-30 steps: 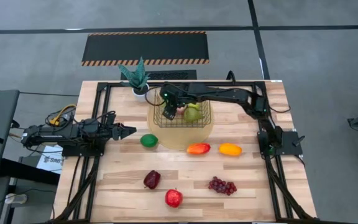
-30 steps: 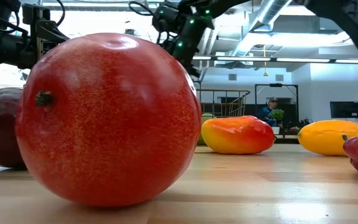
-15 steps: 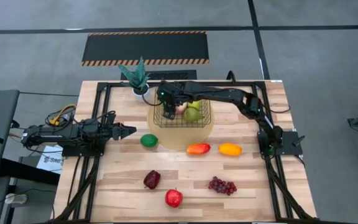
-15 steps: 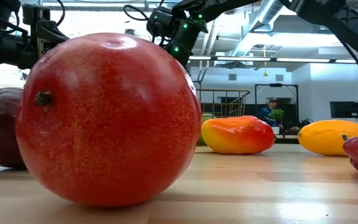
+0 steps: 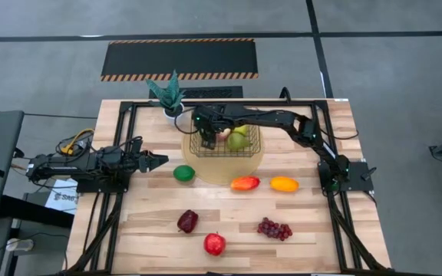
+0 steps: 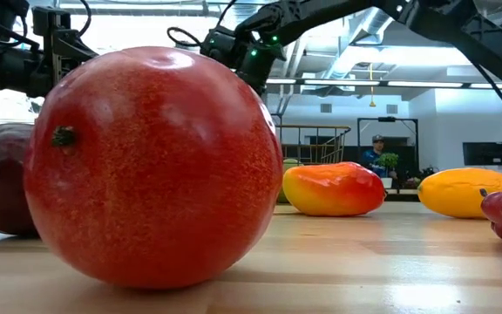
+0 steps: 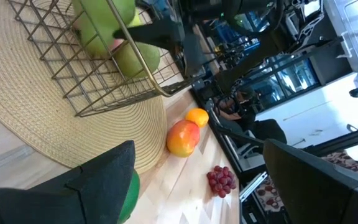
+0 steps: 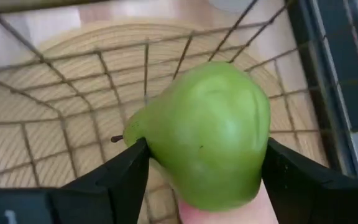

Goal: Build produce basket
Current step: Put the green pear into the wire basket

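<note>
My right hand [image 8: 197, 186] is clamped on a green pear [image 8: 207, 134] above the wire basket [image 5: 222, 146], near the worktop's far edge. From above my arm hides that pear; only the wrist camera shows it. My left hand [image 5: 162, 161] waits with fingers apart beside the lime [image 5: 183, 173].

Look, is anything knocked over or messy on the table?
Nothing stands out. The basket sits upright on its straw mat, the right gripper holds a green pear over it, and the fruits outside the basket lie apart on the wood. The left gripper waits open beside the lime.
</note>
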